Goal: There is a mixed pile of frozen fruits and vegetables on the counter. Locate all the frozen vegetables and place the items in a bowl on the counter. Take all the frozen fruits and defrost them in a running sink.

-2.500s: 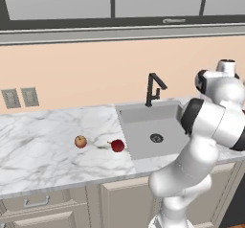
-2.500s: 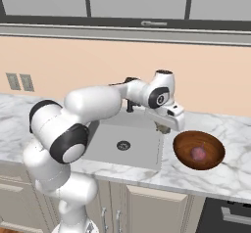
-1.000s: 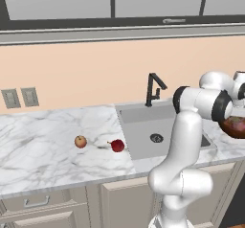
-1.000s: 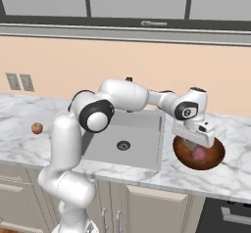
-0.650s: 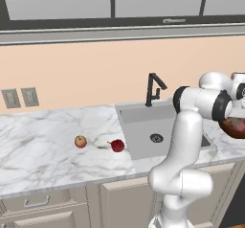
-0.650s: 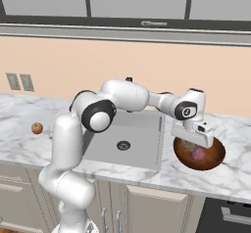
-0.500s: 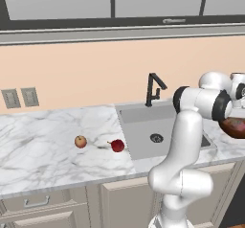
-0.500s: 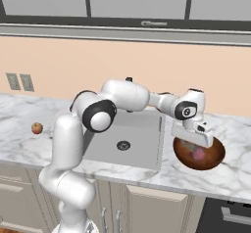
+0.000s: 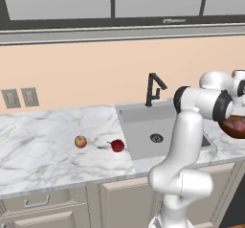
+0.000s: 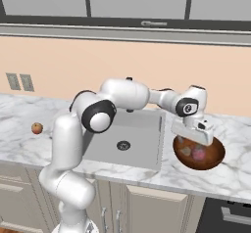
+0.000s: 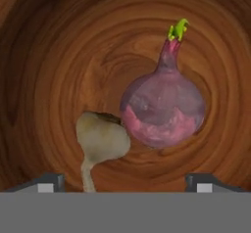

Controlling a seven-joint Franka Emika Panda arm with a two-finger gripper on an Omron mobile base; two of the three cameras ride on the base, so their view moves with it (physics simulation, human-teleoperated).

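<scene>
The claw (image 10: 192, 138) hangs low over the bowl (image 10: 213, 161), which sits on the worktop (image 10: 230, 171) to the right of the sink (image 10: 139, 141). In the hand view its two dark fingertips (image 11: 48, 182) stand far apart at the bottom corners, spread wide and pinching nothing.

Between and just ahead of those tips, on the wooden floor of the bowl (image 11: 59, 56), lie two pieces. The pinkish-purple ball (image 11: 163, 110) rests near the middle of the bowl, round, with a narrow neck and a small green sprout pointing away from the claw. Touching its lower left side is a pale beige mushroom-like piece (image 11: 100, 140), its cap against the ball and its thin stalk running down toward the left fingertip. Neither piece touches the fingertips.

From the right base view the pinkish-purple ball (image 10: 199, 153) and the pale piece (image 10: 186, 151) show inside the bowl, just below the claw.

In the left base view, the bowl (image 9: 236, 125) appears at the right edge behind the arm. Well away, on the worktop (image 9: 43, 155) left of the sink (image 9: 148, 131), lie the orange-yellow fruit (image 9: 81, 141) and the dark red stemmed fruit (image 9: 117, 145), slightly apart, the red one nearer the basin. A black faucet (image 9: 154, 88) stands behind the sink.
</scene>
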